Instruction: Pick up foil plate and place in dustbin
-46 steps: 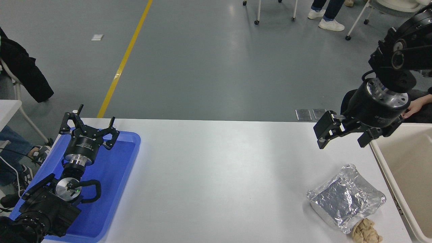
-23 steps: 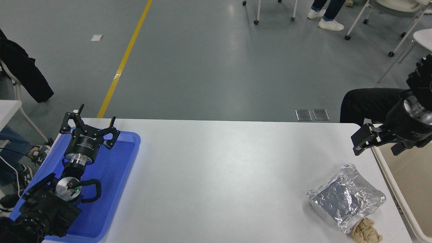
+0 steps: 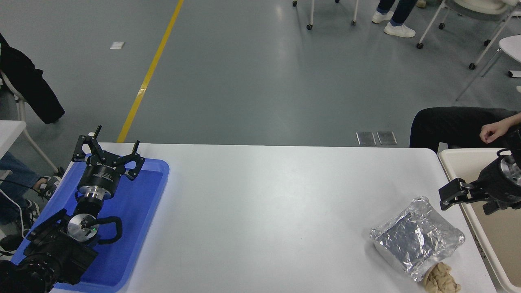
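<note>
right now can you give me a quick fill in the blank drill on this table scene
1. The foil plate lies on the white ____.
2. A tan paper wad touches the plate's ____ edge.
3. The left claw hangs over the ____ tray.
4. The right claw hangs over the rim of the beige ____.

Missing: table; near; blue; dustbin

Crinkled shiny foil plate, smooth plastic dustbin, glossy blue tray

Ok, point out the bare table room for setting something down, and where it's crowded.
The widest bare stretch of the white table runs between the blue tray, under the parked left gripper, and the foil plate. The near right corner is crowded: the tan paper wad sits against the foil plate, the dustbin borders the table edge, and the open right gripper hangs over its rim.
</note>
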Tool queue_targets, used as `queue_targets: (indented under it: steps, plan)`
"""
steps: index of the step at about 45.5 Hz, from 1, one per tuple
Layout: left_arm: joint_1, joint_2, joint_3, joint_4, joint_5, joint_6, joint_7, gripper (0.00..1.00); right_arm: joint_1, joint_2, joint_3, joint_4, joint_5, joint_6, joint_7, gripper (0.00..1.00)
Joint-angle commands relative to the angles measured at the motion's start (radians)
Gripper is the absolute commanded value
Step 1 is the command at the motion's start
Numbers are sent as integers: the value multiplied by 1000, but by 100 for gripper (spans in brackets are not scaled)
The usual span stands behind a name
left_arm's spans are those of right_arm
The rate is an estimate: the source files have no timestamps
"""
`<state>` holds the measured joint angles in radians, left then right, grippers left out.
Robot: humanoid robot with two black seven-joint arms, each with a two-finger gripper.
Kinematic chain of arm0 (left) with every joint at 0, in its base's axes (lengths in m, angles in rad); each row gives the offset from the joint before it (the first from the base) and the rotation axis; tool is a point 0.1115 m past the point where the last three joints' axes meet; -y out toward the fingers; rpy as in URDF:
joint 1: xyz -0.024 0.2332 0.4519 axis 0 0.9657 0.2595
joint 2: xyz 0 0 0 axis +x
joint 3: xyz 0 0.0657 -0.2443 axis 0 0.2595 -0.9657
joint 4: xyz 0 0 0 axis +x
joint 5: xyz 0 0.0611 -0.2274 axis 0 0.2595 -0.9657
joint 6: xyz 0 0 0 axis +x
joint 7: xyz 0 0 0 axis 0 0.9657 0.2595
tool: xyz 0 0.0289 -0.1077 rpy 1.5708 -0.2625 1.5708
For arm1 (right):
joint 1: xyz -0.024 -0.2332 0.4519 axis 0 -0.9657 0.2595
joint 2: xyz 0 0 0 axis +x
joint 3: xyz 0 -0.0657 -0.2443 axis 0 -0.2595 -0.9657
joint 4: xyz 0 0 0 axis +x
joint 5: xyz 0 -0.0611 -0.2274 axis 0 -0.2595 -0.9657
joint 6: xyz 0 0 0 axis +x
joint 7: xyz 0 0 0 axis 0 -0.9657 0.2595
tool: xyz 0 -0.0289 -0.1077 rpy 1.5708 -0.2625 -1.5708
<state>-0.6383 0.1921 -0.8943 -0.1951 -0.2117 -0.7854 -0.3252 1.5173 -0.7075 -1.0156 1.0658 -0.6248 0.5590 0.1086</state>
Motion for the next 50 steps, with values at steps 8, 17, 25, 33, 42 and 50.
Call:
queue_targets:
  steps: [8, 17, 25, 33, 42, 50]
  plan:
    - [0, 0, 0, 0, 0, 0, 0, 100, -296, 22, 140, -153, -21, -74, -7, 100]
    - [0, 0, 0, 0, 0, 0, 0, 100, -407, 63, 230, -191, -21, -134, -7, 100]
    - [0, 0, 0, 0, 0, 0, 0, 100, -480, 97, 265, -240, -21, -153, -7, 100]
    - [0, 0, 0, 0, 0, 0, 0, 100, -516, 123, 302, -259, -23, -165, -7, 98]
    - [0, 0, 0, 0, 0, 0, 0, 100, -526, 129, 307, -277, -20, -179, -7, 73]
    - [0, 0, 0, -3, 0, 0, 0, 100, -528, 135, 305, -280, -21, -206, -7, 34]
